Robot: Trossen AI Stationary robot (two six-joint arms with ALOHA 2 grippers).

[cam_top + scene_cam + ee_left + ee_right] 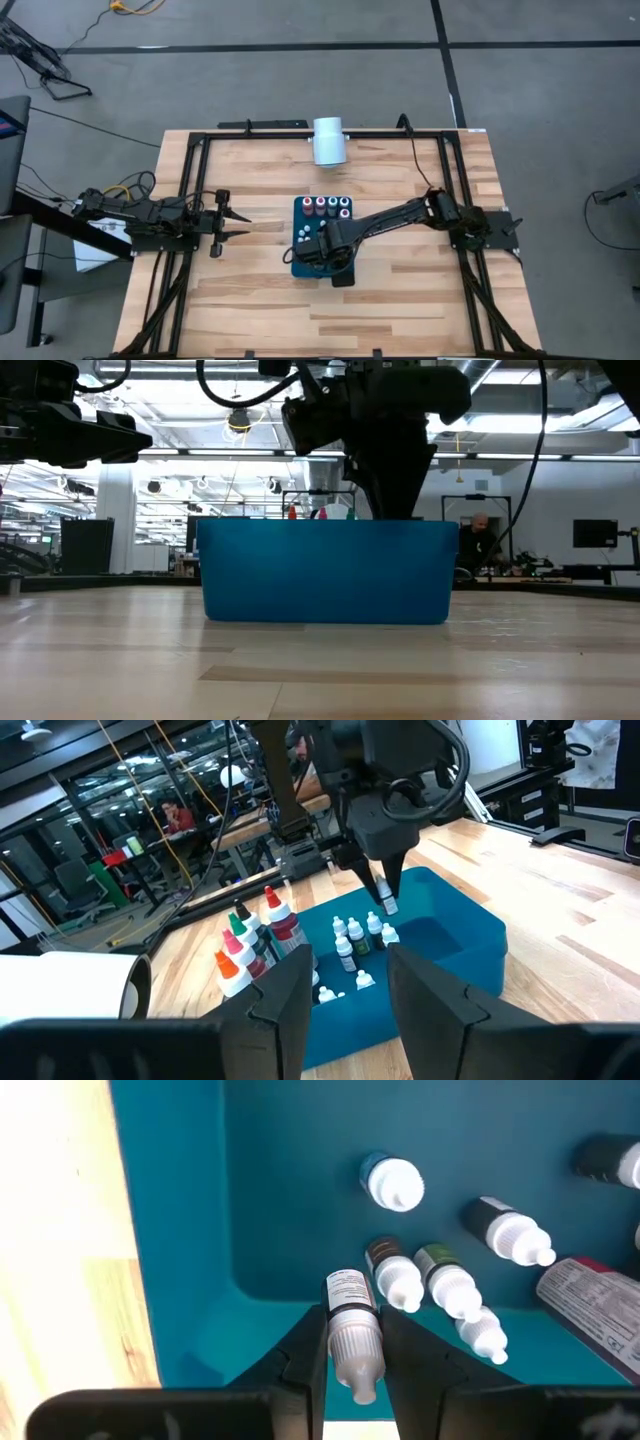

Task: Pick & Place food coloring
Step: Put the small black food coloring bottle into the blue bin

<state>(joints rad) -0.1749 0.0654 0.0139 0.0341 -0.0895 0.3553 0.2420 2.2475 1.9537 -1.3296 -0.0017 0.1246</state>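
Note:
A teal tray (pixel 345 228) sits mid-table. Taller food coloring bottles (pixel 330 207) with reddish, green and dark bodies stand along its far end, also seen in the left wrist view (pixel 255 940). Small whitish bottles (pixel 430 1280) stand on the tray floor. My right gripper (pixel 308 252) reaches down into the tray's near-right part and is shut on one small bottle (pixel 352 1330). My left gripper (pixel 236 224) hovers open to the left of the tray, its fingers (pixel 290 1000) apart and touching nothing. My right gripper pinches a small food coloring bottle between its two fingers (pixel 305 1350) at the pale ribbed cap (pixel 356 1345). The fingers come from above, pointing down. The bottle stands upright, its labelled body (pixel 346 1292) below the fingertips, over the tray's corner. It seems clear of the floor.
A large white cylinder (pixel 328 140) lies on its side at the table's far edge. Black frame rails (pixel 190 180) run along the table's sides. Bare wood lies near and to the right of the tray. In the low view the tray's wall (pixel 325 570) hides its contents.

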